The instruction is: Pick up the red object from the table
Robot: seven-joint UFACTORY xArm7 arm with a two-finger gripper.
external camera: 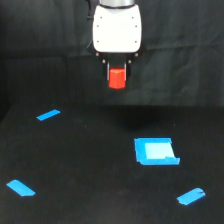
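The gripper (117, 75) pinches the small red-orange stubby block (117, 79), hanging clear above the matte black table (90, 165) (flat blue square piece (156, 151) well below); a shallow grip might let it slip.

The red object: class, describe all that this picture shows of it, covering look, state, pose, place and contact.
The red object is a small, stubby, bright red-orange block with a matte, plastic-like look; the picture is too soft to show facets. It stands upright between the dark fingers of the gripper, which is shut on it below the white wrist housing. It hangs clear above the black table, touching nothing but the fingers, between which its top edge shows. It sits near the top centre of the exterior view.
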